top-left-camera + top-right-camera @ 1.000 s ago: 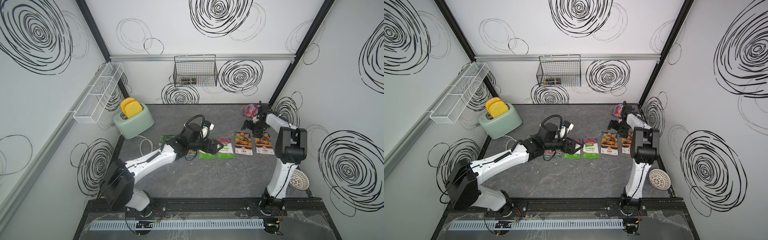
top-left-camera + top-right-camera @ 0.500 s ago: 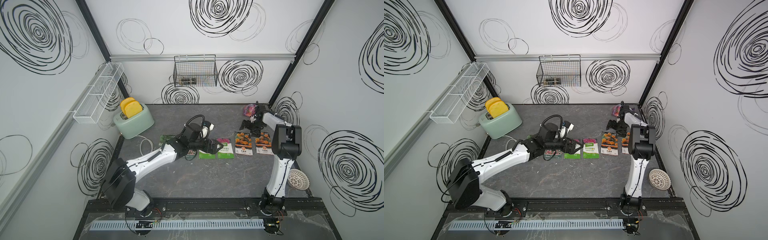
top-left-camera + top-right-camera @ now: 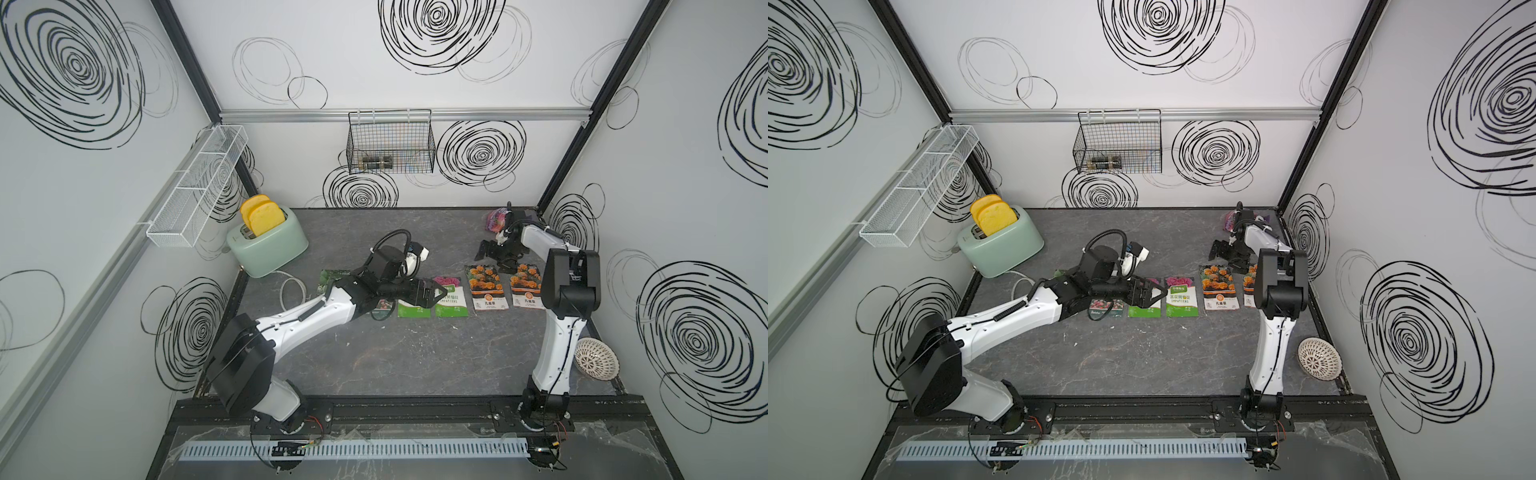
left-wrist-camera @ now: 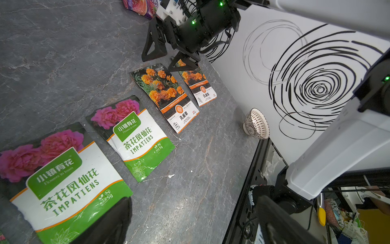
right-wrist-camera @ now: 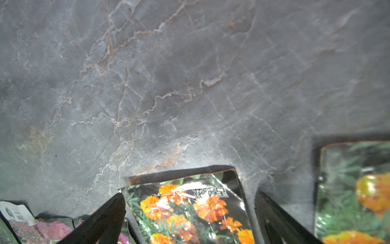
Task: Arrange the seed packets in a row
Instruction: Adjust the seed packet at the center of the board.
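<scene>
We see six seed packets [image 3: 451, 299] lying flat in a row across mid-frame, our left gripper [image 3: 432, 293] spread open and empty over the impatiens packets [image 3: 410, 310]. Farther back, our right gripper [image 3: 496, 257] hangs open above the marigold packets [image 3: 486, 286].

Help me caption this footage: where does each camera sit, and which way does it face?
Top views: high over the arms' base side, looking down across the table; both arms show whole, with left tool and right tool.
Left wrist: low on the left arm, facing along the seed packets toward the right arm; its own fingertip shows.
Right wrist: close above the table, facing a marigold packet between its own open fingers.
Shared: both wrist views show that marigold packet.
</scene>
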`<state>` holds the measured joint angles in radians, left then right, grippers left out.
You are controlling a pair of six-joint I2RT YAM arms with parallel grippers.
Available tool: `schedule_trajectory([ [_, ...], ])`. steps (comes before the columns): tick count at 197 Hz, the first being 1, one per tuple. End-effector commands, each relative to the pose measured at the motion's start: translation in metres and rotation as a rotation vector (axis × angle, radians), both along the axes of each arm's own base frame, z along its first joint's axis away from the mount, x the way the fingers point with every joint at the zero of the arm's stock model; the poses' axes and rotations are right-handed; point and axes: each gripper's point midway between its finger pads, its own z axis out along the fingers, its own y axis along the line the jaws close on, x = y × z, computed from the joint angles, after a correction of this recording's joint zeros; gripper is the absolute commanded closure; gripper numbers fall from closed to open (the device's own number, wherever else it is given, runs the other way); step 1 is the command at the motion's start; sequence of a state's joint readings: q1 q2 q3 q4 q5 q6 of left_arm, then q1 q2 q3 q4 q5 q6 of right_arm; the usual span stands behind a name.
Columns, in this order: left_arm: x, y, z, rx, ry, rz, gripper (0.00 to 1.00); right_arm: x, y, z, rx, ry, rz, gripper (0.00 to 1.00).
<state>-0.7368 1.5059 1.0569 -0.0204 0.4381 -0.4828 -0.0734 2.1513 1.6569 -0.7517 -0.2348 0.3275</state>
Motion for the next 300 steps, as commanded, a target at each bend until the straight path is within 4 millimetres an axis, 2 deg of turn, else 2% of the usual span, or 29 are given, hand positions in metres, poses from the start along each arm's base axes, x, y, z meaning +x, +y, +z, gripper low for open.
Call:
schedule_trajectory([
  [1,0.008,-0.007,0.014,-0.035,-0.036,-0.007,0.04,0.016,-0.026,0.038,-0.014,-0.089,-0.037,0.03],
  [24,0.010,-0.008,0.010,-0.030,-0.031,-0.007,0.04,0.014,-0.054,0.050,-0.029,-0.098,-0.095,0.01],
  [58,0.010,-0.010,0.004,-0.022,-0.030,-0.016,0.04,0.004,-0.090,0.038,-0.024,-0.067,-0.177,0.01],
  [97,0.008,-0.009,-0.004,-0.020,-0.022,-0.021,0.04,0.004,-0.133,0.032,-0.040,-0.071,-0.252,0.00],
  [139,0.006,-0.009,-0.011,-0.026,-0.010,-0.025,0.03,0.007,-0.160,0.020,-0.063,-0.061,-0.277,0.01],
  [175,0.007,-0.008,-0.015,-0.026,-0.004,-0.026,0.03,0.015,-0.166,0.015,-0.048,-0.075,-0.270,0.01],
  [213,0.007,-0.005,-0.018,-0.024,0.001,-0.026,0.04,0.021,-0.162,0.006,-0.038,-0.071,-0.250,0.01],
  [259,0.011,-0.002,-0.019,-0.027,0.007,-0.018,0.04,0.019,-0.143,-0.009,-0.048,-0.038,-0.201,0.01],
  [300,0.011,0.000,-0.019,-0.023,0.007,-0.018,0.04,0.019,-0.129,-0.013,-0.042,-0.027,-0.175,0.01],
])
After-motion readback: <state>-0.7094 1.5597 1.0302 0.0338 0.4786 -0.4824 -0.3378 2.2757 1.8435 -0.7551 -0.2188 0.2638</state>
